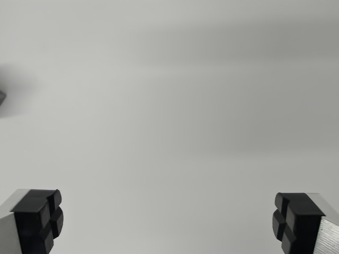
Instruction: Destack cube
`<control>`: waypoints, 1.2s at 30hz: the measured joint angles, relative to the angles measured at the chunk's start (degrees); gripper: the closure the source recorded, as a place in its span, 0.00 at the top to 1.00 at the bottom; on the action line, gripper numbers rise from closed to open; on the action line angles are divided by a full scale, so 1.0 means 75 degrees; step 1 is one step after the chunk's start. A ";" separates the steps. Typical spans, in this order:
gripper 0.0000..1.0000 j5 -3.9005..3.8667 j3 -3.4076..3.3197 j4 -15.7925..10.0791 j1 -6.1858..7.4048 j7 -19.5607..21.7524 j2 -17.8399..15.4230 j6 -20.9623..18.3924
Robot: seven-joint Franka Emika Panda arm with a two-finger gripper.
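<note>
My gripper [167, 222] is open, its two black-padded fingers [38, 219] standing wide apart at the bottom corners of the wrist view. Nothing lies between them. Below is only a plain white table surface [175, 121]. No cube shows in this view. A small dark corner of something [1, 97] pokes in at the wrist view's left edge; I cannot tell what it is.
A soft grey shadow [16, 95] spreads around the dark corner at the wrist view's left edge. A faint broad shadow band [233, 50] crosses the upper part of the surface.
</note>
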 joint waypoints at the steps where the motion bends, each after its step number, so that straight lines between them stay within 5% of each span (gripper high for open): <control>1: 1.00 0.0000 0.0003 -0.0001 0.0005 0.0018 0.0003 0.0000; 18: 1.00 0.0000 0.0072 -0.0072 0.0136 0.0496 0.0065 0.0107; 36: 1.00 0.0000 0.0171 -0.0203 0.0461 0.1498 0.0238 0.0363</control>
